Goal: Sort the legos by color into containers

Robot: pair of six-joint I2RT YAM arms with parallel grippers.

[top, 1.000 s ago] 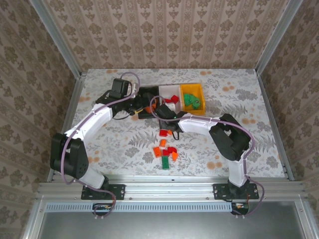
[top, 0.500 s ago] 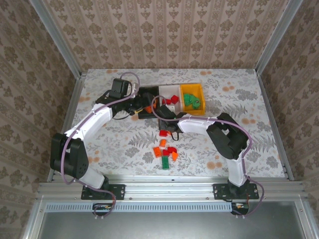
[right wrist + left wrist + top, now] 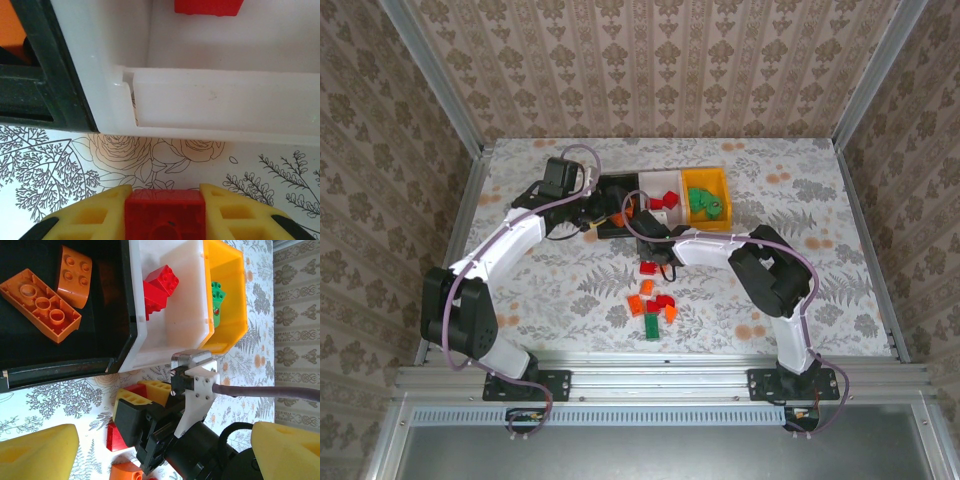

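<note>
Right wrist: right claw [image 3: 165, 197] is clamping red brick [image 3: 165, 215] beside white bin [image 3: 225, 100] | should be rising clear over its wall before releasing | left claw [image 3: 162, 450] is hanging apart.

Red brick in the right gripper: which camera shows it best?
Right wrist: the red brick sits close up, clamped in the right gripper. Left wrist gives a red sliver between the fingers; from the top it's too small to tell.

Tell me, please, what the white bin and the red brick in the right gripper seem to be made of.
The white bin: apparently moulded plastic, smooth with a soft sheen and rounded corners. The red brick, held in the right gripper: probably hard opaque plastic, even colour, crisp edges.
</note>
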